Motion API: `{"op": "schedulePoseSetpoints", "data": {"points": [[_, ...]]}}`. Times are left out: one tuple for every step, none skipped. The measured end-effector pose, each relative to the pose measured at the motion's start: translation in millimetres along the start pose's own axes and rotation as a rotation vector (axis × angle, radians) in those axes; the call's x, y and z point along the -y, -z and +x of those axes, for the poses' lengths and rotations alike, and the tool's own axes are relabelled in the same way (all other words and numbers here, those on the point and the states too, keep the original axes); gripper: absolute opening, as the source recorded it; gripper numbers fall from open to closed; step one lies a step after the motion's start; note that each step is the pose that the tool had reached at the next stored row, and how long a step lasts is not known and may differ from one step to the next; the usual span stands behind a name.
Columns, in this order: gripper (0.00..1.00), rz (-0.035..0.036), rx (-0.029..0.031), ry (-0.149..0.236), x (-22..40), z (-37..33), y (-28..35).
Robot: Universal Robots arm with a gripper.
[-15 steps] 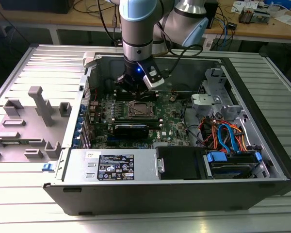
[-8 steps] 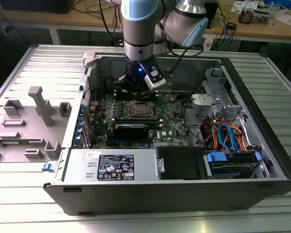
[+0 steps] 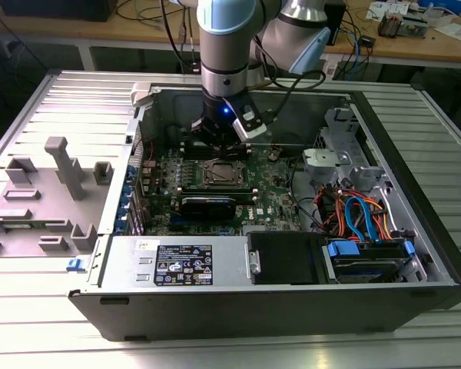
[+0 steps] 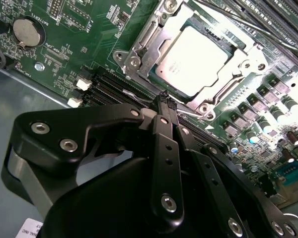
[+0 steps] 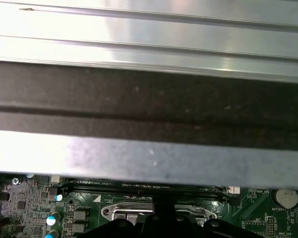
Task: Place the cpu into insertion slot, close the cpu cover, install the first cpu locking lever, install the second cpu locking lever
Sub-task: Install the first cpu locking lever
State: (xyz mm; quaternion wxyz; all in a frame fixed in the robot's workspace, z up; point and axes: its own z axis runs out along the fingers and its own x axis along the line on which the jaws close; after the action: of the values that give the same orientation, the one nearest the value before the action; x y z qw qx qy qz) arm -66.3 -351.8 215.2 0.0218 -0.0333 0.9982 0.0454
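Note:
The cpu (image 4: 196, 59), a dull silver square chip, lies in the insertion slot (image 4: 154, 54) on the green motherboard. The silver cpu cover (image 4: 221, 82) lies flat around it, framing the chip in its window. My black gripper (image 4: 164, 99) is shut, and its tips stand at the socket's edge, right by a thin silver locking lever (image 4: 136, 95) that runs along that side. Whether the tips touch the lever I cannot tell. In the exterior view the gripper (image 3: 217, 137) hangs just behind the socket (image 3: 219, 174). The first wrist view shows the cover's edge (image 5: 134, 213).
The open computer case (image 3: 415, 200) encloses the motherboard (image 3: 273, 196). Black memory slots (image 4: 104, 87) run beside the socket, and a coin battery (image 4: 29, 30) sits farther off. Coloured cables (image 3: 361, 215) and a drive cage lie at the exterior view's right. A grey fixture tray (image 3: 46, 192) stands at its left.

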Motion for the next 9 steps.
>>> {"op": "schedulePoseSetpoints", "data": {"points": [[0.11,0.0000,0.0000,0.000,-0.6,-0.1,-0.1],[0.11,-0.0002,-0.0002,0.003,-1.3,-0.2,-0.3],[0.11,-0.0002,-0.0005,0.004,-1.8,-0.1,-0.4],[0.11,-0.0003,-0.0007,0.007,-2.3,-0.1,-0.4],[0.11,-0.0004,-0.0009,0.009,-2.7,-0.2,-0.5],[0.11,-0.0005,-0.0011,0.012,-3.0,-0.3,-0.5],[0.11,-0.0007,-0.0012,0.014,-3.2,-0.3,-0.6],[0.11,-0.0007,-0.0012,0.014,-3.5,-0.4,-0.7],[0.11,-0.0007,-0.0014,0.014,-3.7,-0.8,-0.7]]}}
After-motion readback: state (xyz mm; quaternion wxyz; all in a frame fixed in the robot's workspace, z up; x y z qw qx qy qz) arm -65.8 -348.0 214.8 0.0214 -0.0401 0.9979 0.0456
